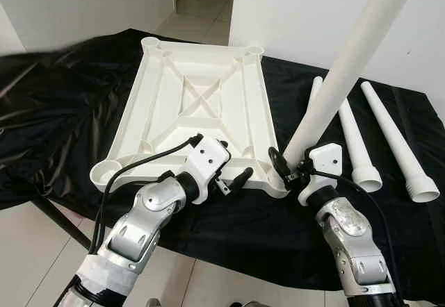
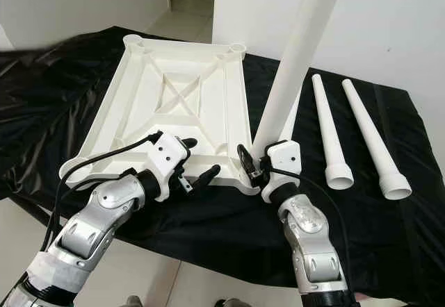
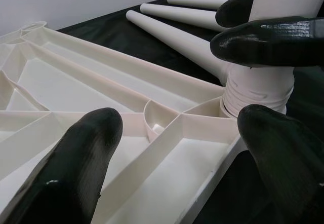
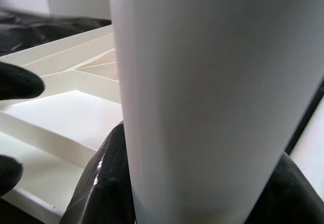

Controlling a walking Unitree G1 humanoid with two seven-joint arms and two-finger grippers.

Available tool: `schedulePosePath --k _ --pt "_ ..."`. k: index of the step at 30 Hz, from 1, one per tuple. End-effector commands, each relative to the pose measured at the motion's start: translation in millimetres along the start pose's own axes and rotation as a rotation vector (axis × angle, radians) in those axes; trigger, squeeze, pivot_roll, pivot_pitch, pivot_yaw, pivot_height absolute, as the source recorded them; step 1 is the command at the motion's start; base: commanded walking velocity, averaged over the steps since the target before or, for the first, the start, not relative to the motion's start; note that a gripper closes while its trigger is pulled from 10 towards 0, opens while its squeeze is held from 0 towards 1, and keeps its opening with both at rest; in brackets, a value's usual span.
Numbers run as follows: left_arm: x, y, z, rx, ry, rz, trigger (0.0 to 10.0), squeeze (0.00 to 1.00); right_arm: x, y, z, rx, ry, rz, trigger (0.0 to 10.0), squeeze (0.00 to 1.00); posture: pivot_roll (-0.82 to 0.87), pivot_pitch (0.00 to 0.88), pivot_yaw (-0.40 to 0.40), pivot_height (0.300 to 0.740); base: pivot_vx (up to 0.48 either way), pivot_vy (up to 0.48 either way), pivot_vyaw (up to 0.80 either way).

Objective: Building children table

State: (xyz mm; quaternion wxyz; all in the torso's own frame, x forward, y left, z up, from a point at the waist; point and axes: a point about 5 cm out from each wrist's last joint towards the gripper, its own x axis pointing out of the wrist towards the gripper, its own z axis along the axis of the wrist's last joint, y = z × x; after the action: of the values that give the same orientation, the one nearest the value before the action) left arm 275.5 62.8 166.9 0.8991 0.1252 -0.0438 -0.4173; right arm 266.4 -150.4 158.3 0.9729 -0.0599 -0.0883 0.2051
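A white plastic tabletop (image 1: 201, 98) lies upside down on a black cloth, its ribs and corner sockets facing up. A long white leg (image 1: 348, 64) stands tilted in the near right corner socket, its ribbed base (image 3: 258, 89) seated there. My right gripper (image 1: 286, 168) is shut on the leg just above that base; its fingers (image 4: 106, 183) wrap the tube. My left gripper (image 1: 235, 161) is open at the tabletop's near edge, left of that corner, with one finger (image 3: 76, 173) over the ribs and nothing held.
Three loose white legs (image 1: 396, 140) lie side by side on the black cloth (image 1: 55, 112) to the right of the tabletop. The table's front edge runs just below my grippers, with tiled floor (image 1: 28, 251) beneath. A white wall and a doorway are behind.
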Motion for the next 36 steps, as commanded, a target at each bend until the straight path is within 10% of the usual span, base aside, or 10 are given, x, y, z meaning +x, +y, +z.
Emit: schedulePosePath --k 1,36 --pt "0.9 -4.1 2.4 0.015 -0.001 -0.042 10.0 0.0 -4.1 2.7 -15.4 0.022 0.076 0.031 10.0 0.0 0.04 0.068 -0.04 0.74 0.0 0.0 0.0" --pt "-1.3 -0.8 9.0 0.023 -0.012 -0.018 10.0 0.0 16.4 -15.5 -32.2 0.304 0.157 -0.198 10.0 0.0 0.06 0.086 -0.05 0.74 0.0 0.0 0.0"
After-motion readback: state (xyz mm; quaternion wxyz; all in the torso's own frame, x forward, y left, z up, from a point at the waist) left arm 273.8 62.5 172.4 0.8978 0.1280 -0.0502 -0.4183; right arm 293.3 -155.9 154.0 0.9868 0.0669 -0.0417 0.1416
